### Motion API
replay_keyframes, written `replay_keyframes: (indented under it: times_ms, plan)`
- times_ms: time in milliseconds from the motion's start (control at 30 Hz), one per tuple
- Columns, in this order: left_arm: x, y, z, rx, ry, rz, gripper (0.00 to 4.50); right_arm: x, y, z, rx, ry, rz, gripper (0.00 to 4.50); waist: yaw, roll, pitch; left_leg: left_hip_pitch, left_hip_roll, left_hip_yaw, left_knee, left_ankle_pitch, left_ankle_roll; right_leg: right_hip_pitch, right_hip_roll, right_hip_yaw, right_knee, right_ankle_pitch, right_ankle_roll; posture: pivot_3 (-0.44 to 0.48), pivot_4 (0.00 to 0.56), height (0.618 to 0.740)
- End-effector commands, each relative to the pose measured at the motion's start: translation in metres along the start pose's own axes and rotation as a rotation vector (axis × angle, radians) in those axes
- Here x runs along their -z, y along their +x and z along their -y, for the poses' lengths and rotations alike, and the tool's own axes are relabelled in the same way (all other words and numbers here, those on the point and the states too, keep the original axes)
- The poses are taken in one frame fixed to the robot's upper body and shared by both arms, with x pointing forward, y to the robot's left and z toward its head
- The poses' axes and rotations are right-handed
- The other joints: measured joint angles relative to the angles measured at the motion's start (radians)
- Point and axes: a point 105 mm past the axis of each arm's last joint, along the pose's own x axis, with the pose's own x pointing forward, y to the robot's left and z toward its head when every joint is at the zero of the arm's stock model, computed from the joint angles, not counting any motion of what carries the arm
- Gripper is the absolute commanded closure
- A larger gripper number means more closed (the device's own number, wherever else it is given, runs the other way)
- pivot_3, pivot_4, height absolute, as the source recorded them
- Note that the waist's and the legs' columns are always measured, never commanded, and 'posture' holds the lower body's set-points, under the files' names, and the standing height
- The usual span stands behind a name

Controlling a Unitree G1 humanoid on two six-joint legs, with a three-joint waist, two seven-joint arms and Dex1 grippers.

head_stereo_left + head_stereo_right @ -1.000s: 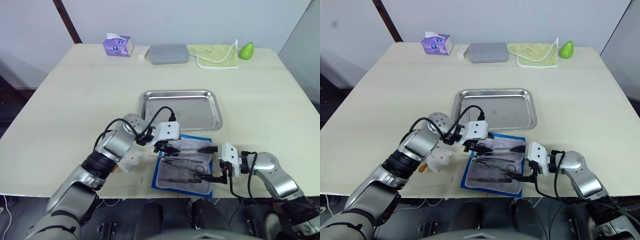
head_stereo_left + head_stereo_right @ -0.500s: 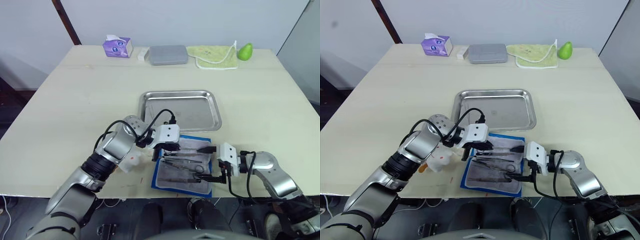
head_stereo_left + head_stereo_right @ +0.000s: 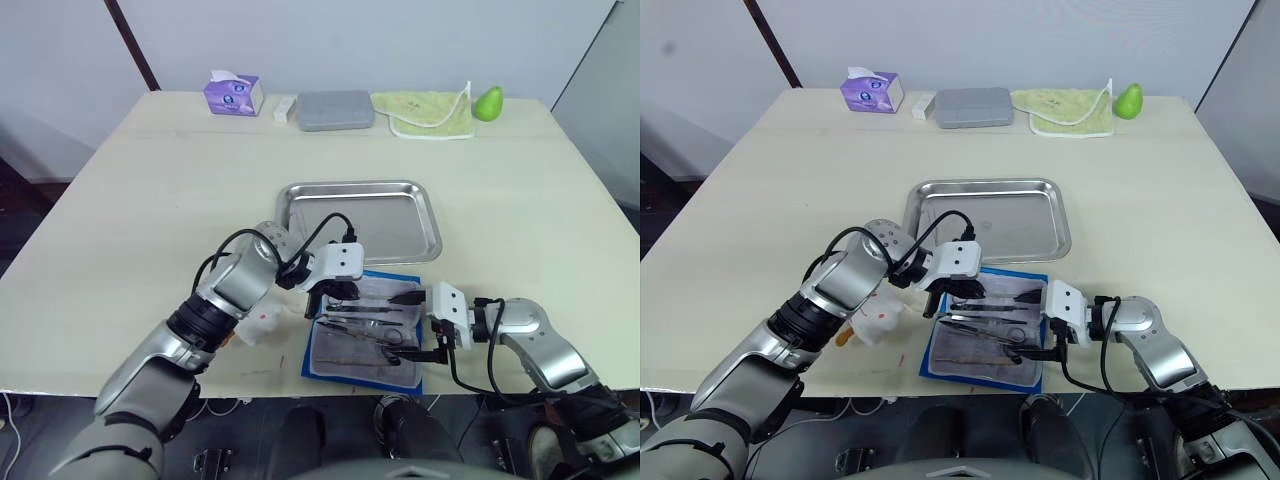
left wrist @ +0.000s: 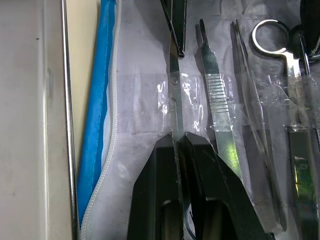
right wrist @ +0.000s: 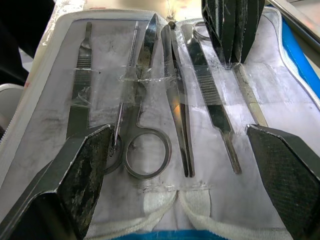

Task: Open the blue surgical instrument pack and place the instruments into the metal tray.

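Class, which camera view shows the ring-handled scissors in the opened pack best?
The right wrist view: the ring-handled scissors lie whole and close on the pack's pale lining, between the right end effector's open fingers. The left wrist view shows one ring handle at its edge. In the eye views they are a thin dark line.

head eyes look down the table; wrist views close over opened pack (image 3: 364,330).
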Motion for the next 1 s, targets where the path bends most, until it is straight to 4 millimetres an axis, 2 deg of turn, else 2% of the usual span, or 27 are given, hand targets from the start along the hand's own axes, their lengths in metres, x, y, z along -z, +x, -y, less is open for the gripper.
replay_keyframes:
  times_ms: [33,700,1000]
  plan:
    - [-0.02,-0.01,-0.007,-0.025,0.056,0.006,4.47,0.054,0.011,-0.026,-0.057,0.131,-0.216,0.0,0.0,0.0,0.0,0.0,0.0,0.0,0.0,0.0,0.0,0.0,0.0,0.0,0.0,0.0,0.0,0.0,0.15,0.74]
    - [-0.029,-0.021,-0.013,-0.024,0.063,-0.01,4.47,0.058,0.012,-0.031,-0.059,0.153,-0.231,0.0,-0.001,0.0,0.0,0.0,0.0,0.0,-0.001,0.0,0.0,0.0,0.001,0.0,0.0,0.0,0.0,0.0,0.15,0.74]
    - [-0.025,-0.03,-0.015,-0.024,0.054,-0.027,4.47,0.06,0.013,-0.034,-0.067,0.165,-0.24,0.0,-0.004,0.0,0.0,0.0,0.002,-0.001,-0.001,0.0,0.0,-0.001,0.003,0.0,0.0,-0.001,-0.001,0.0,0.15,0.74]
